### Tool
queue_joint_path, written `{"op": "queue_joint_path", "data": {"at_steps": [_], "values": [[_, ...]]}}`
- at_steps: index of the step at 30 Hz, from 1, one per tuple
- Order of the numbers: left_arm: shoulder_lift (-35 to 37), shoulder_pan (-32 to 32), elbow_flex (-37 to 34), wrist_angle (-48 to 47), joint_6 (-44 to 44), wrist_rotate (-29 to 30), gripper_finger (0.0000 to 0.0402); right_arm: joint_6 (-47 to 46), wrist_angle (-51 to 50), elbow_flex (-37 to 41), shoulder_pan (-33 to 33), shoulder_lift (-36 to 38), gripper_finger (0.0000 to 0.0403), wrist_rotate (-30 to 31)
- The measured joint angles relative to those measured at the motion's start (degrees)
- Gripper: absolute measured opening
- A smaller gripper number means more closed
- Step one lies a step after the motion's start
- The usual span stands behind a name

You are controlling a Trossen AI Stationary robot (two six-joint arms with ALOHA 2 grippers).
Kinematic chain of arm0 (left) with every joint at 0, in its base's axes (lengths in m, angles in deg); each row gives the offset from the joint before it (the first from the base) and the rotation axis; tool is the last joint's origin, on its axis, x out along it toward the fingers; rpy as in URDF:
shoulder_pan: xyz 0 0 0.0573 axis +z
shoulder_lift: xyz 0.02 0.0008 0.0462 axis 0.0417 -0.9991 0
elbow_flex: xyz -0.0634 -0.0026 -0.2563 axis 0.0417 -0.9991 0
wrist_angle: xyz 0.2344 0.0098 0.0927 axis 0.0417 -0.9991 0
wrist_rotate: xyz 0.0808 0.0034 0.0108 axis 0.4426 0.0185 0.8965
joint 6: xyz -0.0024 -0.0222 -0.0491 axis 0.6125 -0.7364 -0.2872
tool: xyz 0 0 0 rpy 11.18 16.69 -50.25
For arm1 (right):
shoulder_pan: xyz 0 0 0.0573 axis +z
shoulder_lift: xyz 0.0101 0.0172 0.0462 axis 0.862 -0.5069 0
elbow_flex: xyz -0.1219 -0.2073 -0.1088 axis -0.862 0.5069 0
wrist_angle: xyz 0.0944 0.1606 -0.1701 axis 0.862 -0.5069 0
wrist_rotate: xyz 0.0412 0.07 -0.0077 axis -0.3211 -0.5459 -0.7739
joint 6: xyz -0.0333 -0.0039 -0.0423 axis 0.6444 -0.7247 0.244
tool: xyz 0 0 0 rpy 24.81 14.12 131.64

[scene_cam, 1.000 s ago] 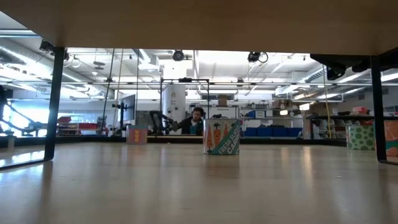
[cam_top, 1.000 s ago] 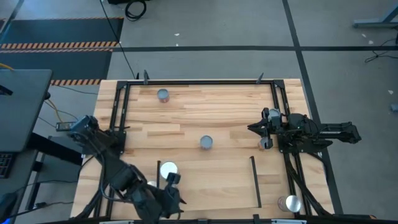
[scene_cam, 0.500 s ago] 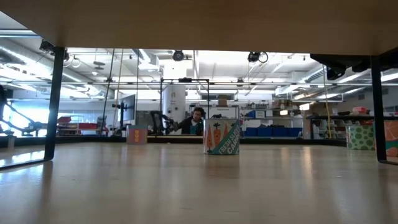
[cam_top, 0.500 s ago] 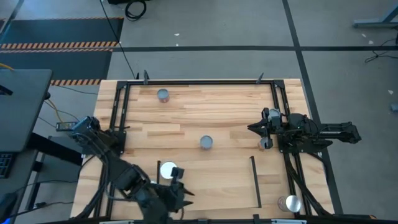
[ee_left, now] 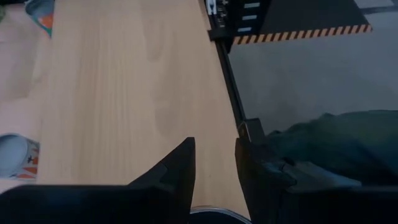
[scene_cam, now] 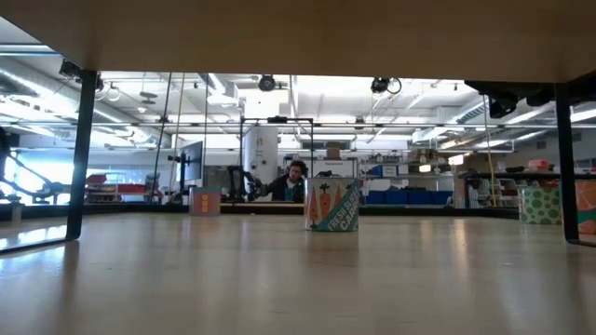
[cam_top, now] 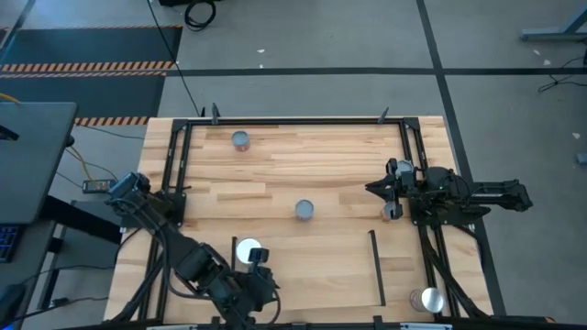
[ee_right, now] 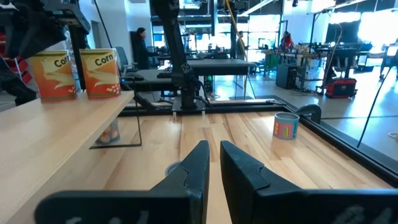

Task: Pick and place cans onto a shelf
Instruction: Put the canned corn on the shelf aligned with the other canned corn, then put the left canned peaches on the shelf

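Your left gripper (cam_top: 259, 271) sat beside the white-topped can (cam_top: 247, 250) near the table's (cam_top: 330, 174) front edge, fingers narrowly apart, holding nothing. Your right gripper (cam_top: 374, 189) waited at the right edge, nearly closed and empty.

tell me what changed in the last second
Only the left arm moved: its claw shifted a little beside the white-topped can, away from the table's near edge, and in its wrist view a can rim sits just below its narrowly parted fingers. The right claw, the grey-topped cans and the white-topped can stayed put.
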Motion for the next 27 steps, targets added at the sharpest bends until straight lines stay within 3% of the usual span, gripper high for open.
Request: {"op": "queue_joint_path", "data": {"at_steps": [15,18,23,27], "values": [[0.5,0.0,0.0,-1.4,-1.3,0.2,0.0121,0.0,0.0,0.0,0.0,0.0,0.0047,0.0],[0.8,0.1,1.2,-1.0,1.7,1.6,0.0121,0.0,0.0,0.0,0.0,0.0,0.0047,0.0],[1.1,0.1,7.2,-0.6,10.1,10.2,0.0121,0.0,0.0,0.0,0.0,0.0,0.0047,0.0],[1.1,2.5,9.8,1.0,13.9,9.8,0.0121,0.0,0.0,0.0,0.0,0.0,0.0047,0.0]]}}
